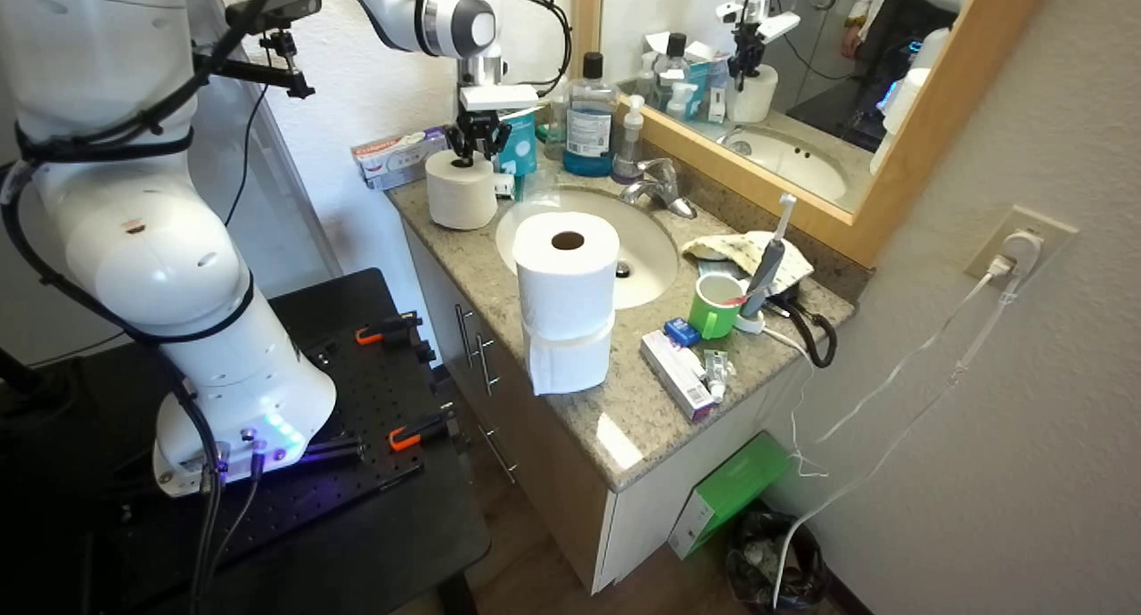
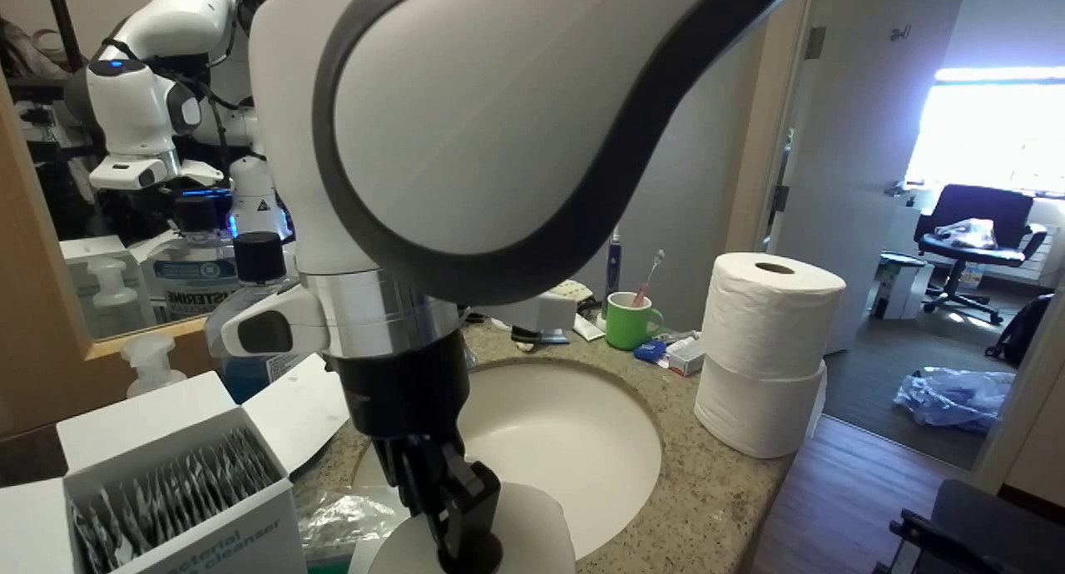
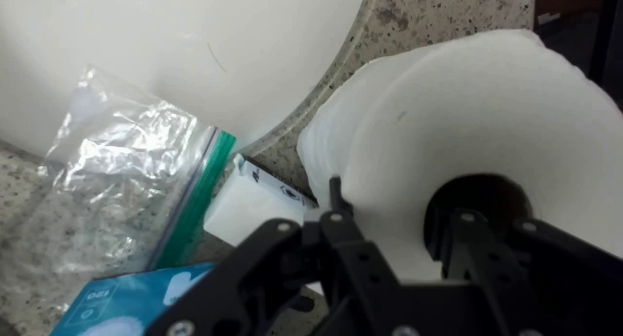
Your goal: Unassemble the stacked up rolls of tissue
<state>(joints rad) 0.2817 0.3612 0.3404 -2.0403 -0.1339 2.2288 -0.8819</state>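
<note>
Hand [image 3: 388,199] was pinching one tissue roll [image 1: 461,198] by its wall, a finger inside the core, near the edge of the counter [image 1: 660,432], beside the sink [image 1: 648,257]; couldn't tell if its base touched. Stacked pair of rolls [image 1: 568,307] stood upright at the sink's other end. I reckoned release needed seating it flat, spreading gently, rising straight so nothing snagged.
</note>
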